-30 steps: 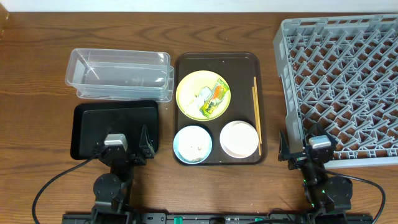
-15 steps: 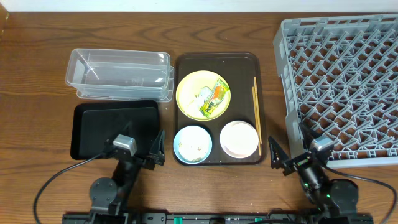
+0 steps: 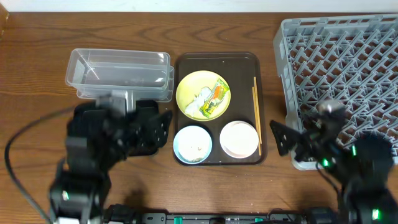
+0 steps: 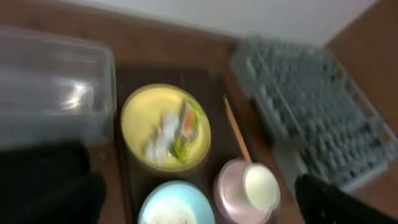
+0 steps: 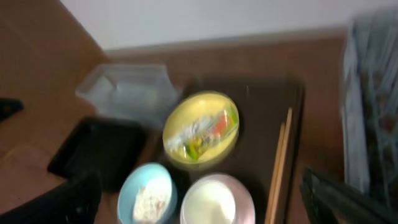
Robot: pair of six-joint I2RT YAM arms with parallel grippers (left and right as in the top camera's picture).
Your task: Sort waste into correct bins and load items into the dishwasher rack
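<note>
The yellow plate (image 3: 203,94) holds the green-and-orange wrapper (image 3: 214,98) and a white scrap (image 3: 202,96). In front of it stand the light blue bowl (image 3: 192,144), with crumbs (image 3: 198,148) in it, and the pinkish bowl (image 3: 239,139), which holds the white cup (image 4: 260,186). The chopsticks (image 3: 255,115) lie along the right of them. My left gripper (image 3: 158,130) is open and empty, left of the blue bowl. My right gripper (image 3: 280,138) is open and empty, right of the pinkish bowl. Both wrist views are blurred.
All the dishes sit on a dark brown serving tray (image 3: 217,59). The clear tub (image 3: 118,74) is at the back left. The black tray (image 3: 84,118) in front of it is largely hidden by my left arm. The grey rack (image 3: 342,62) fills the right side.
Both arms have lifted from their rest at the front edge and swung inward toward the brown tray. The dishes and waste have not moved.
</note>
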